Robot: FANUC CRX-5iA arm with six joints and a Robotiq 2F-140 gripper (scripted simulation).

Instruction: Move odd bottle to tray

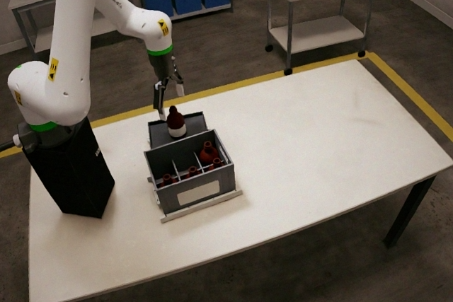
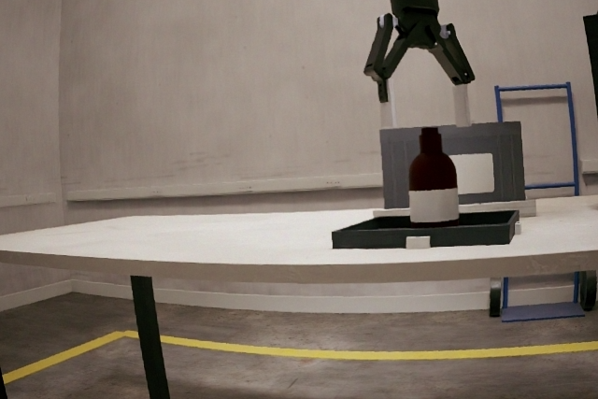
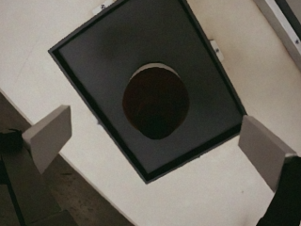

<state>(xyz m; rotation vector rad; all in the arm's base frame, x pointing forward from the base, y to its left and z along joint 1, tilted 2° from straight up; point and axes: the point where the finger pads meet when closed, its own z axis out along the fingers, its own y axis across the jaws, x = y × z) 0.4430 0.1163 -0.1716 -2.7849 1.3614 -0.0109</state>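
A dark red bottle point(image 1: 175, 123) point(image 2: 433, 177) point(image 3: 156, 101) with a white label band stands upright on the dark tray point(image 1: 193, 121) point(image 2: 377, 237) point(image 3: 94, 56). My gripper point(image 1: 170, 104) point(image 2: 423, 121) point(image 3: 156, 125) is open wide and empty. It hangs straight above the bottle, with its fingertips just above the bottle's top and clear of it. The grey crate point(image 1: 223, 177) point(image 2: 506, 163) stands right next to the tray. Several other red bottles stand in its cells, among them one point(image 1: 208, 152) at the back right and one point(image 1: 167, 179) at the front left.
The robot's black pedestal point(image 1: 69, 170) stands on the table left of the crate. A grey trolley point(image 1: 318, 6) stands beyond the table's far edge. A blue hand truck point(image 2: 535, 90) stands behind the crate in the side view.
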